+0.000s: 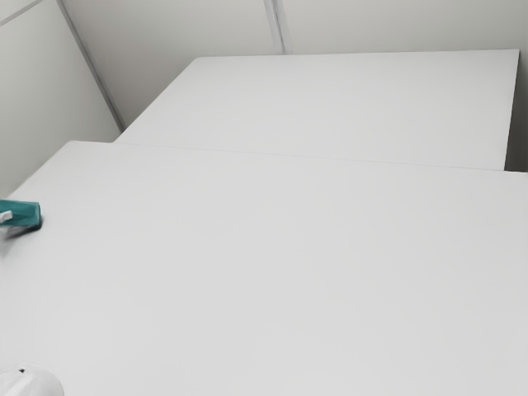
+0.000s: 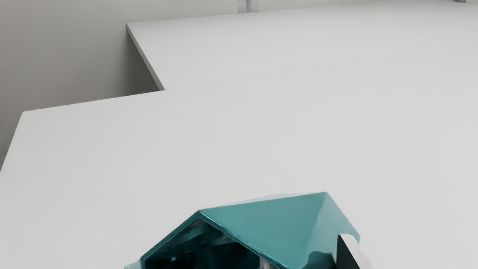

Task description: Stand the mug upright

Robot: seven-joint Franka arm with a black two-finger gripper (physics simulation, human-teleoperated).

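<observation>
Teal mug (image 2: 276, 228) is observed at the exterior view's left edge, tipped over rather than upright, its mouth turned sideways; a dark shadow is noted close beneath it on the white bench (image 1: 264, 272). Whether it is borne by the bench or held a little above cannot be told. The hand (image 1: 6, 216) is seen right up against the mug; whether it is open or closed cannot be told. Handling, as judged: the wall looks stiff and glossy, so slip or twist is to be expected on the flat facets; moderate weight and some brittleness are assumed, and hard squeezing or a drop should be avoided. A hold across two opposite facets, or on the wall near the rim, is favoured, the base being kept free for standing. Surroundings: a second white surface (image 1: 330, 107) is joined behind the bench, and a rounded white part (image 1: 29, 384) is noted at the exterior view's lower left. The chief hindrance to righting is judged to be the hand's own bulk.
</observation>
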